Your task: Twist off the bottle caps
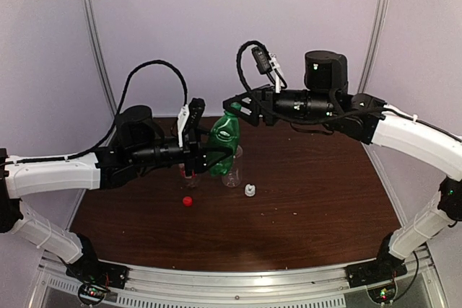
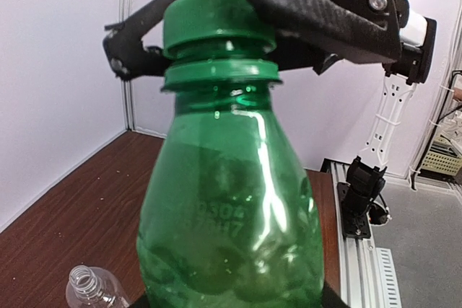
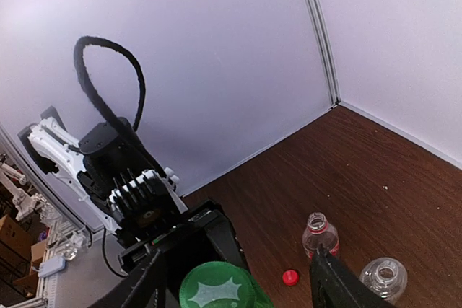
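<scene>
Top external: red cap [image 1: 187, 200] and white cap [image 1: 250, 190] are lying off at 6 o'clock; left pincer [image 1: 206, 155] is gripping green bottle [image 1: 225, 135]; right pincer [image 3: 238, 283] is gaping around green cap [image 2: 216, 23].

Green cap [image 2: 219, 25] on green bottle [image 2: 231, 207]; right pincer [image 2: 238, 12] straddling it.

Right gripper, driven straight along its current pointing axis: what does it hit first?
The round green plastic screw cap on the translucent green plastic bottle. In the right wrist view it sits centred between the open jaws of the right gripper, directly ahead. How much gap remains is unclear.
</scene>
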You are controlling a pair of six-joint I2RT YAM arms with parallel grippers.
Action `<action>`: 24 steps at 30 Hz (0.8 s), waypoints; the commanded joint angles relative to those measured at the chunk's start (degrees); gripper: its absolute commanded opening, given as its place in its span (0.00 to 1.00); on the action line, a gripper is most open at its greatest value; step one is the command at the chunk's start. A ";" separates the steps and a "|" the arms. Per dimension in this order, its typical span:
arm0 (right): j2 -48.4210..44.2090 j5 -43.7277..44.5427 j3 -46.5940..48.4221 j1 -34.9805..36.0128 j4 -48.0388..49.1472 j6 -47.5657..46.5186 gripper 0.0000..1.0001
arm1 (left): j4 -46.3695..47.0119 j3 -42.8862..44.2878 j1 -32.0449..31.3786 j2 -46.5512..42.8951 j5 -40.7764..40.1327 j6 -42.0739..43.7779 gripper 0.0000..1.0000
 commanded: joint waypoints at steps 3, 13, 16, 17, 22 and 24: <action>0.78 1.62 1.96 0.45 -0.56 0.66 0.53 | 0.79 1.57 -0.30 -0.54 -2.21 0.55 0.35; -0.03 -2.68 0.21 0.55 2.54 -1.37 0.18 | 0.52 1.18 -0.30 -0.89 -3.30 0.70 0.34; -0.69 -5.09 -0.11 0.05 2.52 -5.33 0.12 | 0.44 1.06 -0.30 -1.18 -2.01 1.22 0.34; -0.96 -6.93 -0.13 -0.69 2.54 -6.78 0.10 | 0.52 0.90 -0.30 -1.46 -0.75 1.65 0.34; -1.73 -25.45 -0.23 -3.95 1.20 -16.77 0.07 | 1.00 0.28 -0.30 -2.93 13.22 3.74 0.36; -1.88 -33.90 0.00 -4.53 -0.93 -23.86 0.08 | 1.78 0.17 -0.30 -3.25 20.27 3.63 0.36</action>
